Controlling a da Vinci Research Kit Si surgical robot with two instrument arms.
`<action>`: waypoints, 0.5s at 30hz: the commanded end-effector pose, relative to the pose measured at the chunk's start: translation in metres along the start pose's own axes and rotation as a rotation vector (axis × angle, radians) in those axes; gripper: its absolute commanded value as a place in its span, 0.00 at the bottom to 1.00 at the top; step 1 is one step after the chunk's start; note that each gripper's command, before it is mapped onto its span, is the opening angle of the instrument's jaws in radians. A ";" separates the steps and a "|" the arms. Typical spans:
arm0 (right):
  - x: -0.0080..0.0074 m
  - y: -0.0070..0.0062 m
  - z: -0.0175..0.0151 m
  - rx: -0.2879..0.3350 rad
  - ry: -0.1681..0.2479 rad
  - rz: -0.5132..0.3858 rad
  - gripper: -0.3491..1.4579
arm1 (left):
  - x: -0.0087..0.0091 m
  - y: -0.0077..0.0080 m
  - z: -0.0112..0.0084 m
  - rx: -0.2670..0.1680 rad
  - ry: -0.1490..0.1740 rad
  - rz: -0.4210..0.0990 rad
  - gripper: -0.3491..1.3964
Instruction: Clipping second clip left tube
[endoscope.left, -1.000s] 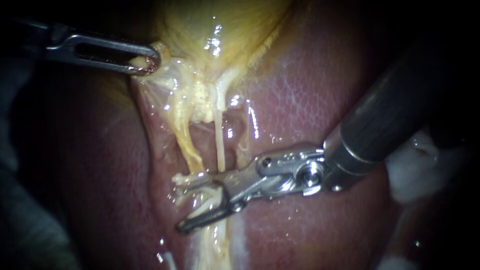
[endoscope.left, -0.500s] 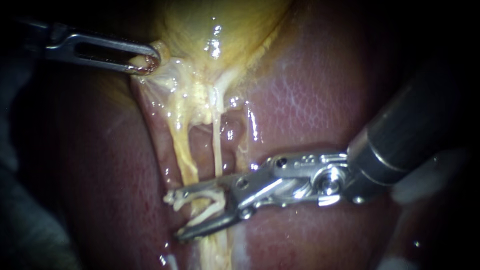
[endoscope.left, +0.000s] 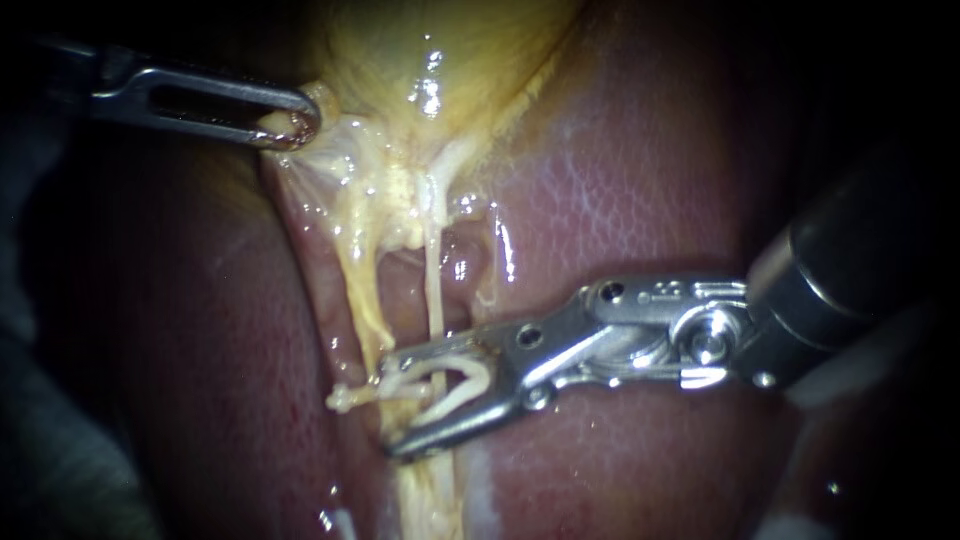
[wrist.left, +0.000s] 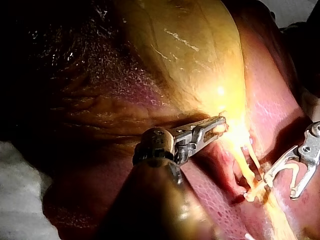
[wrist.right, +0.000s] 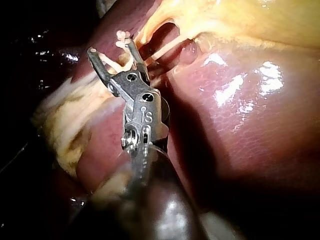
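My left instrument (endoscope.left: 290, 125) comes in at the upper left, its jaws shut on a fold of the yellow gallbladder (endoscope.left: 430, 50), which it holds up. Two tubes hang below the fold: the thicker yellow left tube (endoscope.left: 368, 300) and a thin pale right tube (endoscope.left: 436, 290). A white clip (endoscope.left: 345, 398) sits across the left tube low down. Just right of it are my right instrument's (endoscope.left: 392, 405) jaws, standing wide apart on a second white clip (endoscope.left: 470, 368), with the left tube crossing at their tips. The wrist views show the same: left instrument (wrist.left: 220, 125), right instrument (wrist.right: 111, 47).
Reddish liver (endoscope.left: 620, 180) lies behind and on both sides of the tubes. The right instrument's dark shaft (endoscope.left: 850, 280) fills the right side. Pale gauze (endoscope.left: 850, 380) shows dimly beneath that shaft. White cloth (wrist.left: 20, 200) lies beside the liver in the left wrist view.
My right instrument has drawn back to the right, so its jaw tips now sit at the left tube. The clip on the tube has shifted slightly downward. My left instrument has not moved.
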 end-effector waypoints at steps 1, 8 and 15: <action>-0.0002 0.0004 -0.0002 0.001 -0.002 0.004 0.46 | 0.0000 0.0000 0.0000 0.000 0.000 0.000 0.00; -0.0024 0.0031 -0.0015 -0.007 0.000 0.041 0.46 | 0.0000 0.0000 0.0000 0.000 0.000 0.000 0.00; -0.0044 0.0053 -0.0012 -0.017 -0.003 0.060 0.46 | 0.0000 0.0000 0.0000 0.000 0.000 0.000 0.00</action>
